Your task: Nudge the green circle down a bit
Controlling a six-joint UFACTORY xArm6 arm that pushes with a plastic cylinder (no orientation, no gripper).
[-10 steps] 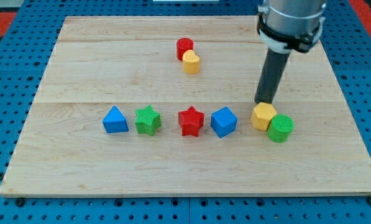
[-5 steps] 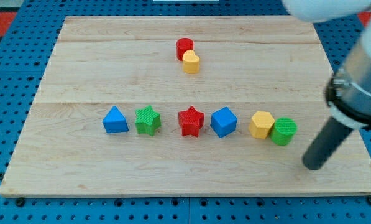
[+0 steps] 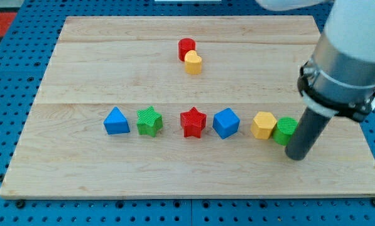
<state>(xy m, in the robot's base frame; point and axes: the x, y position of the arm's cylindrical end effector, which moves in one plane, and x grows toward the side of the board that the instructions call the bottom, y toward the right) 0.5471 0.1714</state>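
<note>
- The arm enters from the upper right of the frame, its broad pale grey body filling that corner.
- A dark collar rings the lower end of that body at right of centre.
- From the collar a straight dark rod slants down and slightly toward the frame's left.
- My tip rests low in the lower right of the frame, on the counter.

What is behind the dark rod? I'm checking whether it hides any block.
The green circle sits partly behind the rod; its left part shows, touching the yellow block. Its right side is covered. My tip rests on the board, just below the circle.
</note>
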